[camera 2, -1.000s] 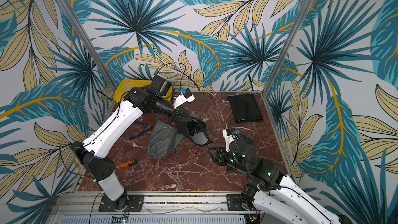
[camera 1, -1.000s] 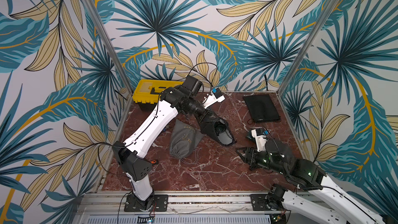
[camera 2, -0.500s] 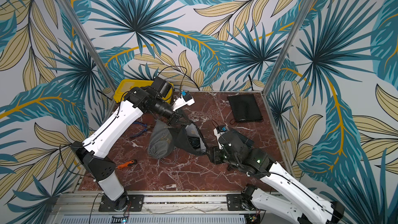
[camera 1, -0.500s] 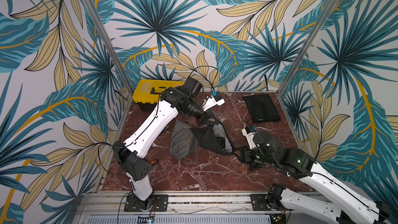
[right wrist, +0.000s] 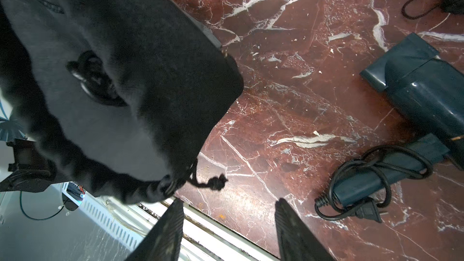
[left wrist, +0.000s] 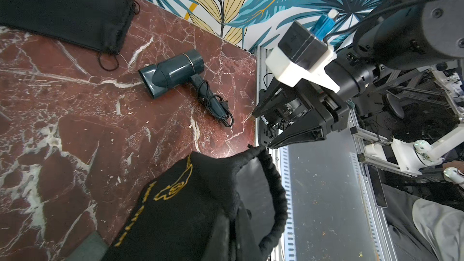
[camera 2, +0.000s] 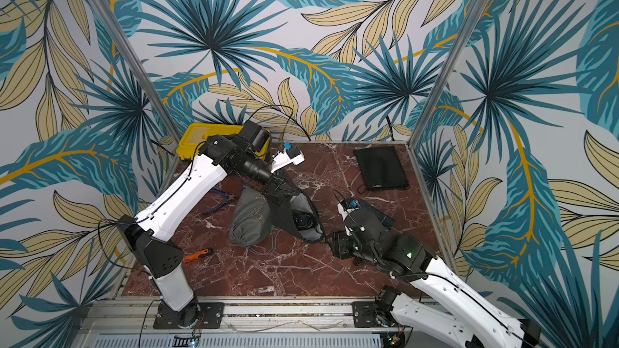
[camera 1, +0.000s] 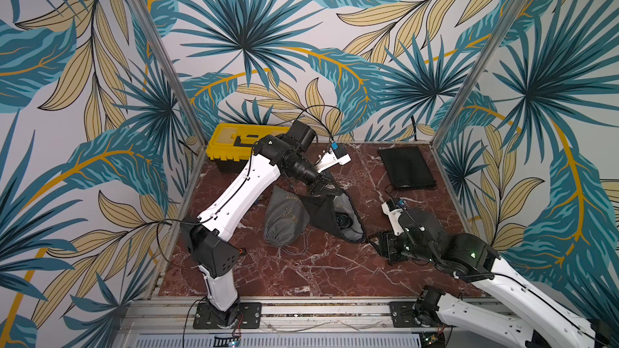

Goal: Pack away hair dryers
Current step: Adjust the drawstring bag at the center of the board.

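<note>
Black cloth: our left gripper [camera 1: 325,190] is pinching the bag [camera 1: 318,215] tight by its rim, mouth gaping. Our right gripper [right wrist: 228,203] is hovering part open, empty, beside the drawstring [right wrist: 213,180] (we are risking a snag tugging the rim loose). The teal hair dryer [left wrist: 173,71] is lying nearby on the table [camera 1: 301,272], with bare marble in front.

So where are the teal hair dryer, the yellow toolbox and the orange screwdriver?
teal hair dryer [left wrist: 175,71]: left wrist view, on the middle of its barrel.
yellow toolbox [camera 1: 225,139]: in a top view, on its lid.
orange screwdriver [camera 2: 196,255]: in a top view, on its handle.
</note>
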Action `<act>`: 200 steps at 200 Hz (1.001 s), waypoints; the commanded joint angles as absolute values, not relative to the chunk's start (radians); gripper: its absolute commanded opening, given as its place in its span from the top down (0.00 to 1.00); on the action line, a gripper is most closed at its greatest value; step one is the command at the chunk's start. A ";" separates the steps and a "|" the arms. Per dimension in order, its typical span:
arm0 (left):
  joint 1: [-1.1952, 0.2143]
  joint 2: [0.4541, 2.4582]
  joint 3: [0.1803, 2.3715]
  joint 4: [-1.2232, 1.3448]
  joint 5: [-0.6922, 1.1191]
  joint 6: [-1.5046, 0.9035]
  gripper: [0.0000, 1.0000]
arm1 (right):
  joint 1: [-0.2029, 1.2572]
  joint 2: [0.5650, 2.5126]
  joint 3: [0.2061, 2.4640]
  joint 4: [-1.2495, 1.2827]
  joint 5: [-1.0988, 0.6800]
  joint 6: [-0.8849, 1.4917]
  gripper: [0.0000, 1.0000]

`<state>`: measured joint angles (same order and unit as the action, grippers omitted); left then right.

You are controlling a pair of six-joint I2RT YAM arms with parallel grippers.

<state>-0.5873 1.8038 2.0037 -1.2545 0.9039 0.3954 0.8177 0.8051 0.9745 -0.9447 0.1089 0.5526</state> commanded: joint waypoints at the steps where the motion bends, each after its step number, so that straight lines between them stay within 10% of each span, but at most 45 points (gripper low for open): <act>1: -0.586 1.821 1.975 -1.239 0.965 0.438 1.00 | 0.817 0.814 0.959 -0.985 0.125 0.549 0.41; 200: -0.556 1.943 1.981 -1.238 0.934 0.479 1.00 | 0.857 0.839 0.847 -0.917 -0.069 0.578 0.43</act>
